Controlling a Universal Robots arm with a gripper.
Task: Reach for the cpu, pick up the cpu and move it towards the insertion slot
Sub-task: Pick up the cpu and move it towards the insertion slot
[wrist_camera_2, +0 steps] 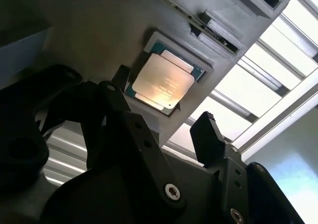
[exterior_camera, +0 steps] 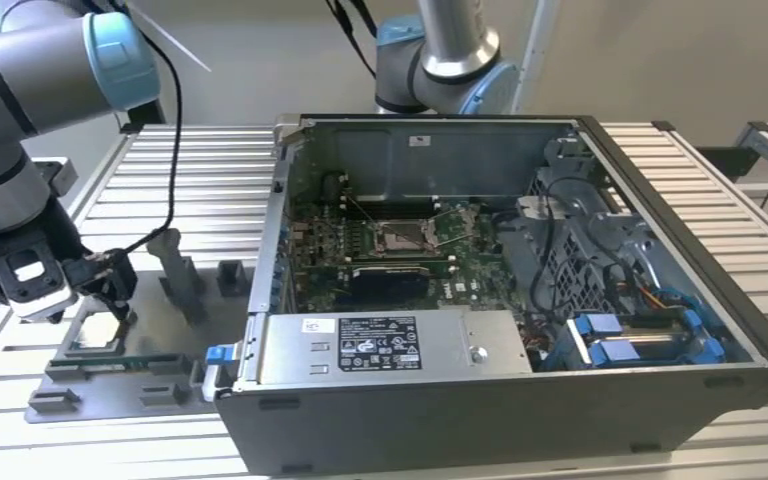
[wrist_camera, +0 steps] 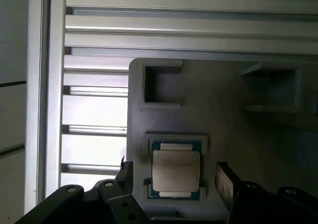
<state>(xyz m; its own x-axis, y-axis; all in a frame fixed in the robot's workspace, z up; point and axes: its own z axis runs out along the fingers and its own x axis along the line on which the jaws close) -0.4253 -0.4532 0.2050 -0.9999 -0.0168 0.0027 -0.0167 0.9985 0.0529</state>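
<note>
The gripper (exterior_camera: 107,292) hangs low over a grey fixture plate (exterior_camera: 157,355) on the slatted tabletop (exterior_camera: 197,170). In the exterior view it is at about 9 o'clock from the open computer case (exterior_camera: 491,400).

In both wrist views the gripper (wrist_camera: 175,174) (wrist_camera_2: 161,100) is spread wide, with one dark finger on each side of the cpu (wrist_camera: 175,172) (wrist_camera_2: 163,81). A gap shows on both sides, and it has hold of nothing.

The cpu lies flat, silver top up, in its shallow square recess in the fixture plate (wrist_camera: 218,119). It sits between the two fingertips (wrist_camera: 224,177).

The insertion slot (exterior_camera: 402,235) sits on the green board inside the case. It is well apart from the gripper, at roughly 3 o'clock from it in the exterior view.
</note>
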